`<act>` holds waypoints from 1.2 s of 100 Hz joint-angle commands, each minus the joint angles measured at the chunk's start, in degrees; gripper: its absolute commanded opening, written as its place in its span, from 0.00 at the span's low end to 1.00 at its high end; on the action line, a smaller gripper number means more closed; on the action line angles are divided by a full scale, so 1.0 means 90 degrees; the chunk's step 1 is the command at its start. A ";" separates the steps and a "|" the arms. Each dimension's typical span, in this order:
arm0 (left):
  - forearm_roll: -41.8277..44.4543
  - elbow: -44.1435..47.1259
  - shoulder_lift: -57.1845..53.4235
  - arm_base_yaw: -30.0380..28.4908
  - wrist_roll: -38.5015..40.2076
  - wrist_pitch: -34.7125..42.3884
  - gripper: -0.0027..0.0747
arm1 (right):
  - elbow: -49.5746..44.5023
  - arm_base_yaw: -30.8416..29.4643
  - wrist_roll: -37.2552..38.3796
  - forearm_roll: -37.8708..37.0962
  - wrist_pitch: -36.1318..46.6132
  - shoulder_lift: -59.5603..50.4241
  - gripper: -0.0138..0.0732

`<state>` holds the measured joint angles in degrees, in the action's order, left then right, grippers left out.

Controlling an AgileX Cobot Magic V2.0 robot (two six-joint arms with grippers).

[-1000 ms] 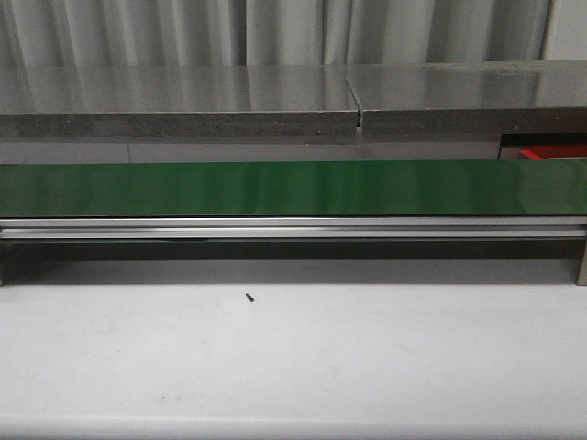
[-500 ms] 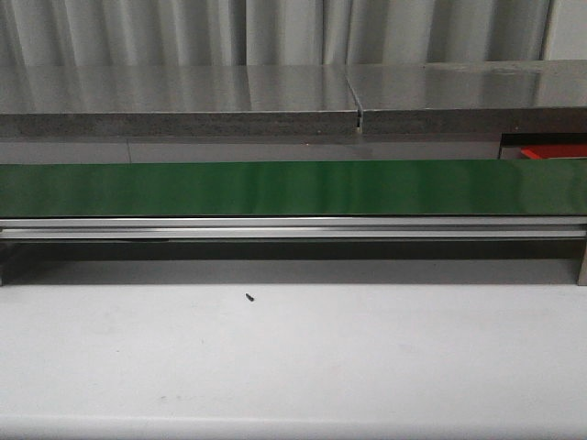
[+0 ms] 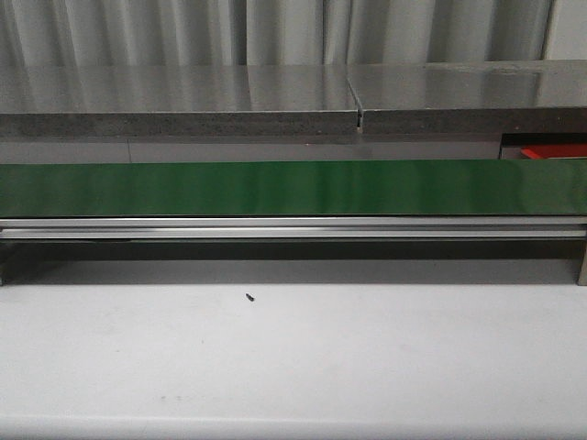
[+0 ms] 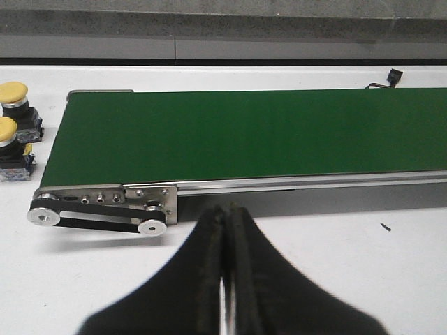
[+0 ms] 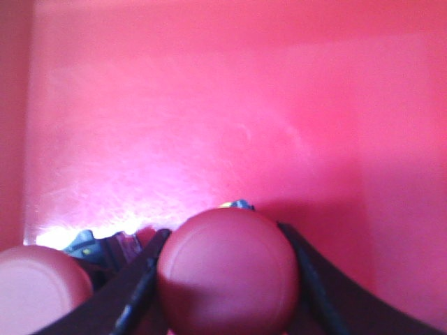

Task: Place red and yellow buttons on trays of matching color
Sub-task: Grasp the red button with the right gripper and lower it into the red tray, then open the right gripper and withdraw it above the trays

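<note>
In the right wrist view my right gripper [image 5: 225, 279] is shut on a red button [image 5: 227, 265], its fingers on both sides of the round cap, low inside the red tray [image 5: 209, 105]. A second red button [image 5: 38, 286] sits in the tray right beside it. In the left wrist view my left gripper [image 4: 227, 213] is shut and empty above the white table, in front of the green conveyor belt [image 4: 244, 132]. Two yellow buttons [image 4: 14, 92] [image 4: 5, 131] stand on the table off the belt's end. The yellow tray is out of view. Neither gripper shows in the front view.
The green belt [image 3: 293, 188] runs across the front view on a metal frame, with a steel counter [image 3: 275, 92] behind it. A red edge [image 3: 555, 151] shows at the far right. A small black screw [image 3: 249, 296] lies on the white table. The belt's pulleys [image 4: 98, 216] stick out at its end.
</note>
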<state>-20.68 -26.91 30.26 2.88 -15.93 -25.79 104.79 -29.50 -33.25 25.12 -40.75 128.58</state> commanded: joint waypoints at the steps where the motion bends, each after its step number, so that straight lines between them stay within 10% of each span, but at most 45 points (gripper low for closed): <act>1: -0.0123 -0.0171 0.0029 0.0051 -0.0007 0.0441 0.01 | 0.0248 -0.0065 0.0033 0.0163 0.0185 -0.0375 0.30; 43: -0.0123 -0.0171 0.0029 0.0051 -0.0007 0.0441 0.01 | 0.0397 -0.0065 0.0033 0.0168 0.0044 -0.0348 0.65; 120: -0.0123 -0.0171 0.0029 0.0051 -0.0007 0.0441 0.01 | 0.0929 0.0423 0.0039 0.0556 -0.1162 -0.1910 0.65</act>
<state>-20.68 -26.91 30.26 2.88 -15.93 -25.79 112.58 -27.62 -32.87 28.00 -52.46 118.00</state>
